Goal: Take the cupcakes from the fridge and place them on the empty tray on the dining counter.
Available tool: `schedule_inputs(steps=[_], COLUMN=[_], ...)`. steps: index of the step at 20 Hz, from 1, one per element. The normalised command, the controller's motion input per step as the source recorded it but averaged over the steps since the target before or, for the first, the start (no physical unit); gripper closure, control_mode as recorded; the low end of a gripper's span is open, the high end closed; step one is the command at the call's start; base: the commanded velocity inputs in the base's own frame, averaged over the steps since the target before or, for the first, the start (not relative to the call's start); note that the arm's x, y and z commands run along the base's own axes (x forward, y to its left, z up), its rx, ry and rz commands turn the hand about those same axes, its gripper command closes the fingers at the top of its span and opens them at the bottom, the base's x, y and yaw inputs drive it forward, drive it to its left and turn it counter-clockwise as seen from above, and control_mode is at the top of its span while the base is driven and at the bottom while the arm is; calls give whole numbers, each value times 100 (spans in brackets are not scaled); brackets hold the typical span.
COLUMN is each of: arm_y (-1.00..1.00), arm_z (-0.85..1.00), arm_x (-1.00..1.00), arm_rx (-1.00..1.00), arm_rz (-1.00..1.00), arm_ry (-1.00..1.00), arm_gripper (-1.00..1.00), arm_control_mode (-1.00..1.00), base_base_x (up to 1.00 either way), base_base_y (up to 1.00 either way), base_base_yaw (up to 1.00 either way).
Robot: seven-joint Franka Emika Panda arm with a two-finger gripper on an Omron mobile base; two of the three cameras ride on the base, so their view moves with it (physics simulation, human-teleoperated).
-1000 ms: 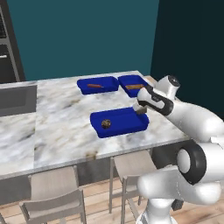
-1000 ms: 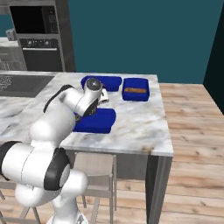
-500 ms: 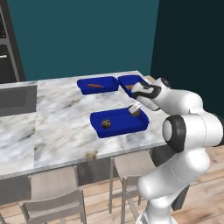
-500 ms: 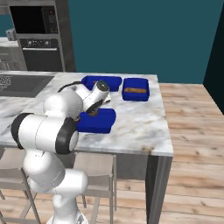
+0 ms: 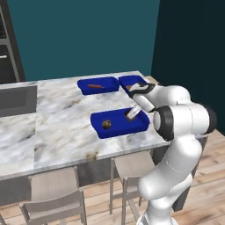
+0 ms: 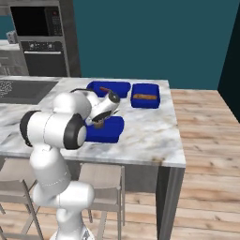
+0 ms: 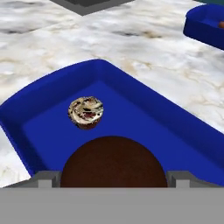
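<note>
Hand view: a dark cupcake [image 7: 113, 162] is seen between the wide-set fingers [image 7: 48, 178] over the blue tray [image 7: 183, 140] near the counter [image 5: 57, 127] front edge; if dropped crooked, it could tip toward the other cupcake [image 7: 86, 112].

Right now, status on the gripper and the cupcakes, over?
Gripper over near tray, jaws wide around second cupcake; held or released, cannot tell. First cupcake already in tray. Nothing in the way.
</note>
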Motion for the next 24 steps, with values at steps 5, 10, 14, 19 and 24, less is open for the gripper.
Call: schedule_inputs(steps=[5, 10, 14, 19, 24], arm_y=[5, 0, 0, 0, 0], arm_z=[-32, -26, -22, -23, -22], arm_x=[32, 31, 23, 12, 5], arm_rx=[0, 0, 0, 0, 0], arm_rz=[10, 8, 8, 7, 7], arm_ry=[0, -2, -3, -2, -1], arm_gripper=[100, 100, 100, 100, 100], arm_control_mode=[-100, -100, -100, -100, -100], base_base_x=[0, 0, 0, 0, 0], base_base_y=[0, 0, 0, 0, 0], base_base_yaw=[0, 0, 0, 0, 0])
